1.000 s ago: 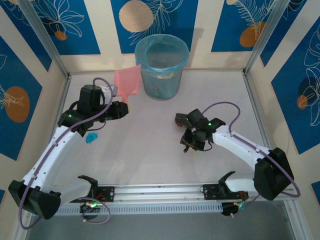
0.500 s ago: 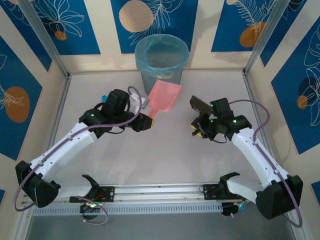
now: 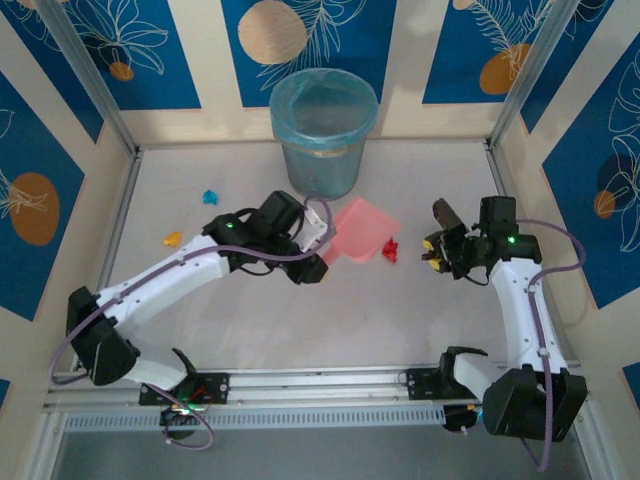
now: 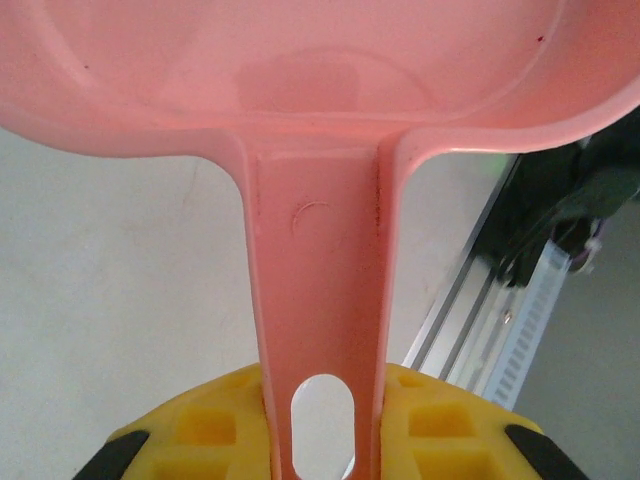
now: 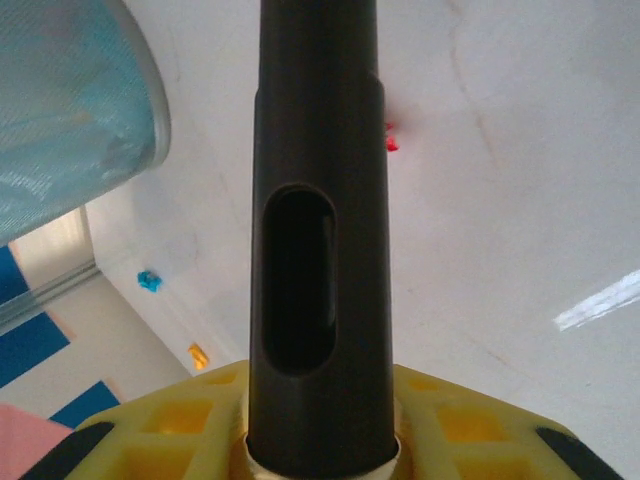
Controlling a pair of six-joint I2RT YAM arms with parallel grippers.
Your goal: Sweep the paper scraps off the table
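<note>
— White table (image 3: 300,320), lined bin (image 3: 323,130) at the back. And the paper scraps (image 3: 391,250)?
— Red one just beside the pink dustpan (image 3: 362,230); blue wad (image 3: 210,197) and orange wad (image 3: 172,238) well left.
— Grippers?
— Clamped: left gripper (image 4: 320,430) on the dustpan's handle, right gripper (image 5: 318,430) on a dark slotted handle (image 5: 318,200).

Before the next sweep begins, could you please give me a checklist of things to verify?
1. Grip of left fingers on the dustpan handle: ok, clamped on both sides.
2. Grip of right fingers on the dark handle: ok.
3. The red scrap within sweeping range of the dustpan: ok, it lies just off the pan's side edge.
4. Dustpan lip flat on the table: cannot tell.
5. The blue scrap and orange scrap gathered: not ok, both lie loose on the table's left side.
</note>
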